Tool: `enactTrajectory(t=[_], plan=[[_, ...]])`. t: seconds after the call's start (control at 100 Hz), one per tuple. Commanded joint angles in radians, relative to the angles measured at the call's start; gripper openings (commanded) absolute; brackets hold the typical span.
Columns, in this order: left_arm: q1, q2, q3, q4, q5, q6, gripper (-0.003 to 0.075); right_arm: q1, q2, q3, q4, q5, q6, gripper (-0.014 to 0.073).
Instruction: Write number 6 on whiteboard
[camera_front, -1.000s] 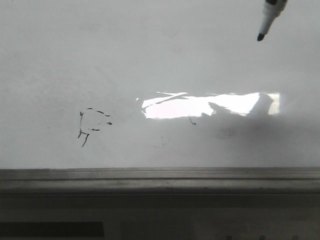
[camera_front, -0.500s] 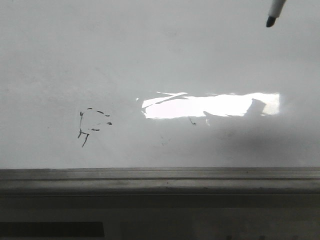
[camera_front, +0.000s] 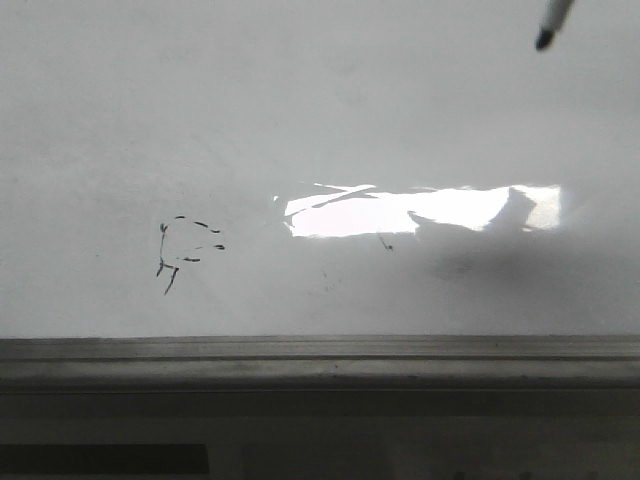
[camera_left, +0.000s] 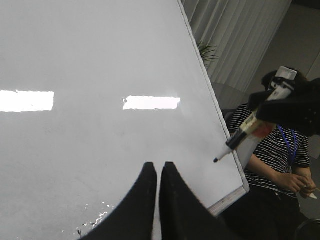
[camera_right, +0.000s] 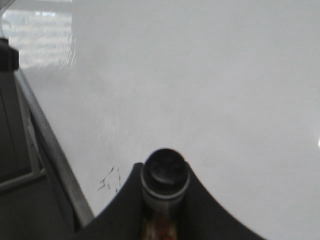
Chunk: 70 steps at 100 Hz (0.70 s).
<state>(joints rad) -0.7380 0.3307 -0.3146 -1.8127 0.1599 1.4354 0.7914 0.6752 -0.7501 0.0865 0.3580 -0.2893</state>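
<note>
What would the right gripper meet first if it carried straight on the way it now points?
Most likely the whiteboard. The right gripper holds a marker aimed at bare white surface, and nothing shows between; depth is unclear.

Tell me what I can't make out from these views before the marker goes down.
- Front view: right gripper out of frame; only the marker tip shows.
- Front view: scribbles on the whiteboard too broken to read.
- Right wrist view: marker tip hidden by its own rear end.
- Left wrist view: the person's face, covered by the right arm.
</note>
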Motion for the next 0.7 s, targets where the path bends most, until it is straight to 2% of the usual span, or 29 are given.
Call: enactTrajectory(t=[0.0, 0.17, 0.37, 0.54, 0.69], plan=[[-0.001, 0.007, -0.029, -0.057, 0.025, -0.005, -0.0020, 0.002, 0.005, -0.032, -0.031, -0.195, 0.000, -0.0071], [-0.001, 0.007, -0.029, -0.057, 0.025, -0.005, -0.0020, 0.000, 0.005, 0.024, -0.128, -0.401, 0.000, -0.0049], [-0.001, 0.007, -0.029, -0.057, 0.025, -0.005, -0.0020, -0.029, 0.005, 0.169, -0.143, -0.637, -0.028, -0.0041], [-0.001, 0.007, -0.029, -0.057, 0.025, -0.005, -0.0020, -0.113, 0.005, 0.265, -0.139, -0.689, -0.066, -0.0041], [-0.001, 0.007, -0.029, -0.057, 0.025, -0.005, -0.0020, -0.166, 0.008, 0.272, -0.128, -0.736, -0.066, -0.0041]])
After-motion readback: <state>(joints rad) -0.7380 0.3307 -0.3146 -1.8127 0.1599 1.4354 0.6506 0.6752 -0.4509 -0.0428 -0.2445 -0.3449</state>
